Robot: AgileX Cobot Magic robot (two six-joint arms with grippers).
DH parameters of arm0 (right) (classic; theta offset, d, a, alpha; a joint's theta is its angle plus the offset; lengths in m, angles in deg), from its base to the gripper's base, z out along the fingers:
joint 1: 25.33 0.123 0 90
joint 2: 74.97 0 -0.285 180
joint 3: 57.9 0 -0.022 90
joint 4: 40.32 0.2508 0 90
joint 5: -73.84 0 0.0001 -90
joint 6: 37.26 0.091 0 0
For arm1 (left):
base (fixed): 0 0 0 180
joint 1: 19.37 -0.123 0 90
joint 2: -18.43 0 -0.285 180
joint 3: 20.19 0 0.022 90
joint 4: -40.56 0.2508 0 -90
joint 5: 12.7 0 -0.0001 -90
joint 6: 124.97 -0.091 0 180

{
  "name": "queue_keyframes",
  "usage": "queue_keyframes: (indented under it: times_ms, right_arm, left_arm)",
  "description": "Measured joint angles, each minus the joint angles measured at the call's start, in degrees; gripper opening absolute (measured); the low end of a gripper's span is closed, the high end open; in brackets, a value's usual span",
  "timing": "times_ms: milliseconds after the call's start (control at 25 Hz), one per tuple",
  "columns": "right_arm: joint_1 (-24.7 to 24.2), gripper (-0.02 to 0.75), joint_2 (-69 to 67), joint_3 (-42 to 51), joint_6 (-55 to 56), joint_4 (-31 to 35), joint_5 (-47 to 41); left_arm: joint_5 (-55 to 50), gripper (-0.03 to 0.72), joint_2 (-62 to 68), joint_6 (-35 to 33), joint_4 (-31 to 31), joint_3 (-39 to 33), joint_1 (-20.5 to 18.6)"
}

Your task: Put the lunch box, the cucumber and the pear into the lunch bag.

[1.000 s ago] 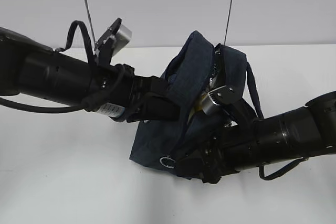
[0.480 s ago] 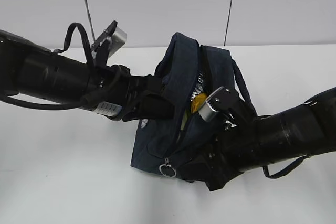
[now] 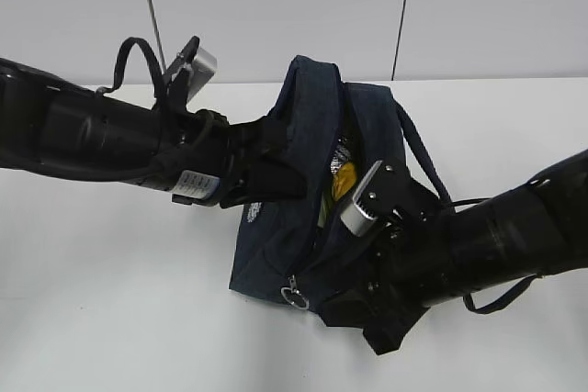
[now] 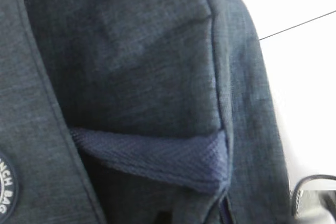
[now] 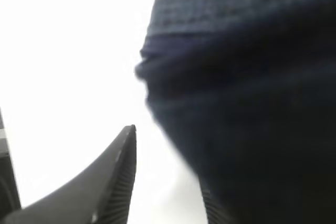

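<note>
The dark navy lunch bag stands in the middle of the white table, its top slit open. Inside the opening a yellow piece, probably the pear, shows, with a green sliver below it. I cannot tell whether that sliver is the cucumber or the lunch box. My left gripper is shut on the bag's left side near the top. The left wrist view is filled with bag fabric and a handle strap. My right gripper is half closed on the bag's lower right corner.
A silver ring pull hangs at the bag's front bottom corner. A loop handle trails off the bag to the right. Both black arms crowd the bag from either side. A white round emblem sits on the bag's side.
The bag's top has shifted a little left, and its opening now shows more of the yellow piece. My right arm has dropped lower toward the front of the bag.
</note>
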Motion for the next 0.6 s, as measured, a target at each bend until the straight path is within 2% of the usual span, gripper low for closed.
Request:
queue_keyframes:
  times_ms: [280,480,600]
  right_arm:
    - [6.92,0.314,0.00,0.00,-5.40,4.47,9.59]
    - [7.40,0.314,0.00,0.00,-10.59,12.16,11.65]
    - [7.40,0.314,0.00,0.00,-12.19,13.63,12.04]
  left_arm:
    - [0.01,-0.016,0.89,1.88,-1.41,0.00,0.00]
    - [-0.05,-0.016,1.30,2.28,-1.67,0.00,0.00]
    - [-0.05,-0.016,1.34,2.28,-1.72,0.00,0.00]
